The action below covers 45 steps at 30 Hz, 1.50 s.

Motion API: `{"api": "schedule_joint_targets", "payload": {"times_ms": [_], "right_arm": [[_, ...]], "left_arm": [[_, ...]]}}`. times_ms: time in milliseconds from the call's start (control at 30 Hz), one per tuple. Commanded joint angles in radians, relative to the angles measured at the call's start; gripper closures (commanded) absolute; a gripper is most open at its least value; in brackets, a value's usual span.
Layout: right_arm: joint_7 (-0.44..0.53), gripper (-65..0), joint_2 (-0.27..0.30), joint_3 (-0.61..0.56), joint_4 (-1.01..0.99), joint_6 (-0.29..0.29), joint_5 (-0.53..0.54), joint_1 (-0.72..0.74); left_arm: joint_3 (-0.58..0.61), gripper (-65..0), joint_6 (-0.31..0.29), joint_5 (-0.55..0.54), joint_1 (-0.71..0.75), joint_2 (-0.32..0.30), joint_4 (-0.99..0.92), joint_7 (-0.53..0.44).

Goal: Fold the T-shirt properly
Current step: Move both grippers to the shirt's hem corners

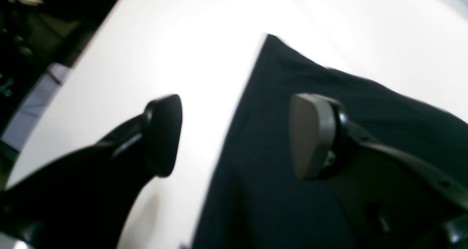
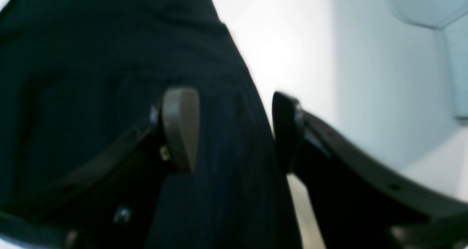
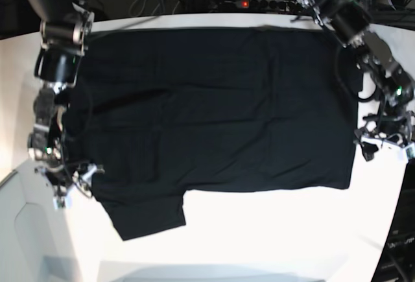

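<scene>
a black t-shirt (image 3: 214, 113) lies spread flat across most of a white table (image 3: 272, 236), filling the centre of the base view, with one sleeve jutting toward the lower left of the frame. the left gripper (image 3: 384, 144), at the right edge of the base view, hovers beside the shirt's edge with its jaws spread wide and nothing between them; in its wrist view one pad (image 1: 314, 135) hangs over dark cloth, the other over bare table. the right gripper (image 3: 71, 185), at the lower left, also stands parted and empty, straddling the shirt's edge in its blurred wrist view.
</scene>
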Motion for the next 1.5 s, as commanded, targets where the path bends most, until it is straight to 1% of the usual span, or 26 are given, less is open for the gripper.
{"api": "schedule_joint_targets", "payload": {"times_ms": [0, 67, 100, 167, 267, 333, 433, 533, 733, 833, 1000, 1100, 1200, 1300, 1333, 1400, 1467], "right_arm": [[0.056, -32.9, 0.012, 0.001, -0.056, -0.002, 0.004, 0.052], [0.151, -32.9, 0.013, -0.005, -0.186, -0.002, 0.003, 0.11], [0.199, -32.9, 0.025, -0.005, -0.251, -0.003, -0.007, 0.136], [0.28, -32.9, 0.031, -0.005, -0.367, -0.003, -0.043, 0.178], [0.412, -32.9, 0.031, -0.004, -0.487, -0.003, -0.097, 0.205], [0.481, -32.9, 0.031, -0.004, -0.529, -0.003, -0.122, 0.207], [0.539, -32.9, 0.013, -0.004, -0.585, -0.003, -0.16, 0.208], [0.57, -32.9, 0.005, -0.001, -0.622, -0.003, -0.183, 0.208], [0.568, -31.4, -0.01, -0.001, -0.636, -0.003, -0.181, 0.202], [0.567, -25.6, -0.01, -0.001, -0.636, -0.003, -0.181, 0.19], [0.567, -11.0, -0.011, -0.001, -0.636, -0.003, -0.181, 0.181], [0.567, -4.1, -0.011, -0.001, -0.636, -0.003, -0.181, 0.165], [0.567, -0.3, -0.013, -0.001, -0.636, -0.003, -0.181, 0.162], [0.567, 0.0, -0.013, -0.001, -0.636, -0.003, -0.181, 0.161], [0.567, 0.0, -0.013, -0.001, -0.636, -0.003, -0.181, 0.161], [0.567, 0.0, -0.013, -0.001, -0.636, -0.003, -0.181, 0.161], [0.567, 0.0, -0.013, -0.001, -0.636, -0.003, -0.181, 0.161]], "left_arm": [[0.025, -44.2, -0.007, 0.01, -0.043, -0.01, -0.028, -0.056], [0.06, -44.2, -0.007, 0.069, -0.081, -0.012, -0.114, -0.136], [0.078, -44.2, -0.007, 0.095, -0.098, -0.012, -0.156, -0.177], [0.106, -44.2, -0.007, 0.135, -0.124, -0.02, -0.228, -0.232], [0.121, -44.2, -0.005, 0.147, -0.172, -0.032, -0.337, -0.278], [0.12, -44.2, -0.005, 0.153, -0.213, -0.033, -0.421, -0.306], [0.123, -44.2, -0.005, 0.153, -0.257, -0.073, -0.53, -0.34], [0.124, -44.2, -0.005, 0.153, -0.305, -0.092, -0.633, -0.377], [0.126, -44.2, -0.004, 0.153, -0.379, -0.141, -0.826, -0.455], [0.126, -44.2, -0.004, 0.153, -0.417, -0.15, -0.909, -0.487], [0.131, -44.2, -0.004, 0.153, -0.435, -0.162, -0.981, -0.53], [0.215, -44.2, -0.004, 0.152, -0.434, -0.167, -1.013, -0.539], [0.259, -44.2, -0.004, 0.15, -0.432, -0.165, -1.047, -0.539], [0.259, -44.2, -0.002, 0.15, -0.434, -0.165, -1.075, -0.541], [0.262, -44.2, 0.013, 0.15, -0.435, -0.165, -1.078, -0.541], [0.266, -44.0, 0.078, 0.152, -0.435, -0.164, -1.078, -0.541], [0.267, -43.5, 0.11, 0.152, -0.435, -0.165, -1.078, -0.541]]}}
